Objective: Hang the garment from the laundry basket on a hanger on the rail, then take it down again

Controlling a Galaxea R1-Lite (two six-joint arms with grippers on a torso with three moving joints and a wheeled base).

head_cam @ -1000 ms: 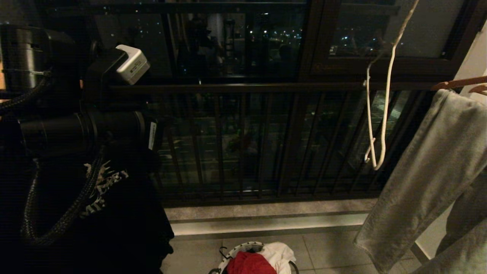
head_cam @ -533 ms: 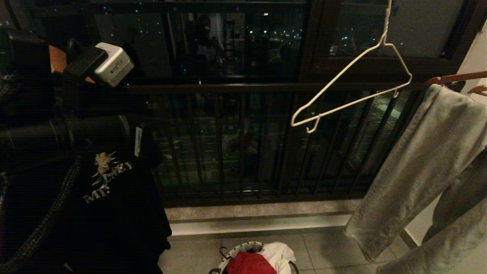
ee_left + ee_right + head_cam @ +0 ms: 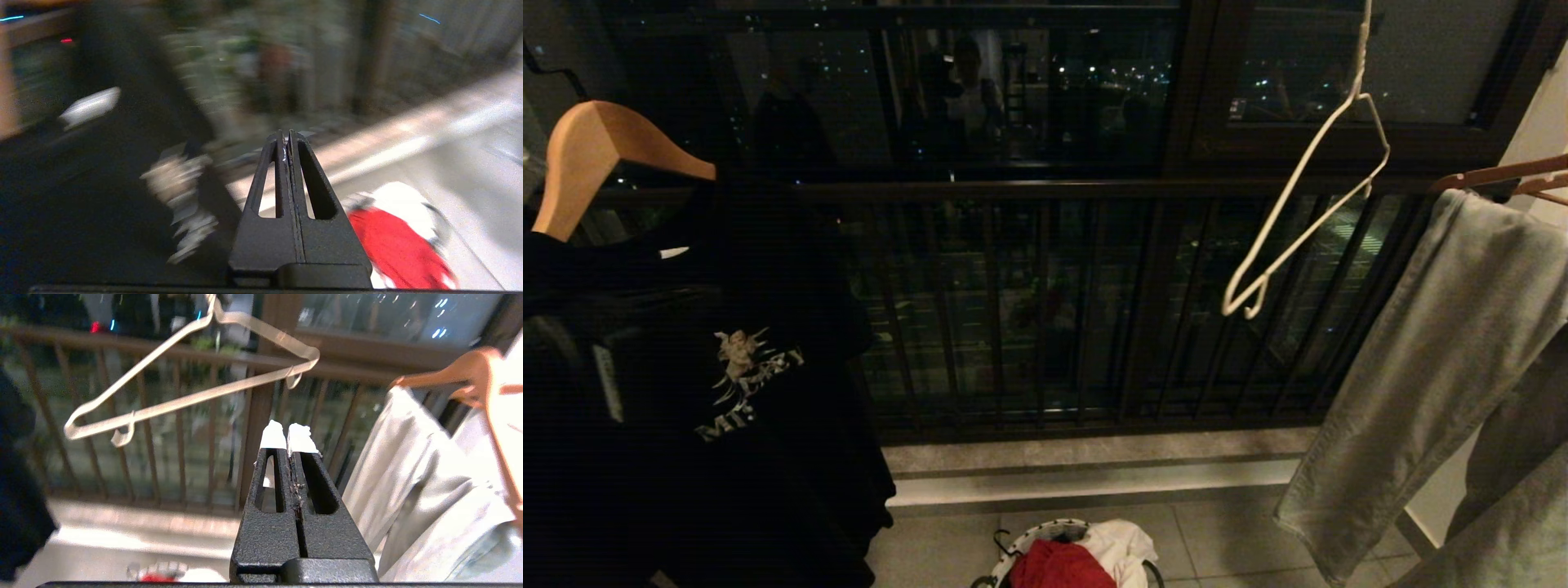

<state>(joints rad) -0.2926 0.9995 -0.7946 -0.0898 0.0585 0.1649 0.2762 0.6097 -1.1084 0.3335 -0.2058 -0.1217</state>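
1. the laundry basket [image 3: 1045, 535] sits on the tiled floor, and the other places here are given from it.
2. the garment [image 3: 1058, 565], a red t-shirt, lies bunched inside the laundry basket, filling its near part.
3. a white cloth [image 3: 1123, 545] lies in the laundry basket too, touching the garment on the robot's right side.
4. the hanger [image 3: 1298, 188], thin white wire, hangs high above the laundry basket and off to the robot's right, tilted steeply with one end pointing down; its hook runs out of the top of the head view.
5. nothing hangs on the hanger; its wire is bare.
6. a black printed t-shirt [image 3: 727, 408] hangs on a tan wooden hanger [image 3: 588, 155] to the robot's left of the laundry basket, its hem reaching down close to floor level.
7. grey trousers [image 3: 1429, 367] drape from another wooden hanger [image 3: 1503, 173] to the robot's right of the laundry basket.
8. a dark balcony railing [image 3: 1013, 189] runs behind the laundry basket, beyond a pale stone step.
9. the left gripper [image 3: 286, 141] is up and to the robot's left of the laundry basket, beside the black printed t-shirt, its fingers pressed together on nothing.
10. the right gripper [image 3: 289, 435] is above the laundry basket, below the hanger and apart from it, its white-tipped fingers clenched with nothing between them.
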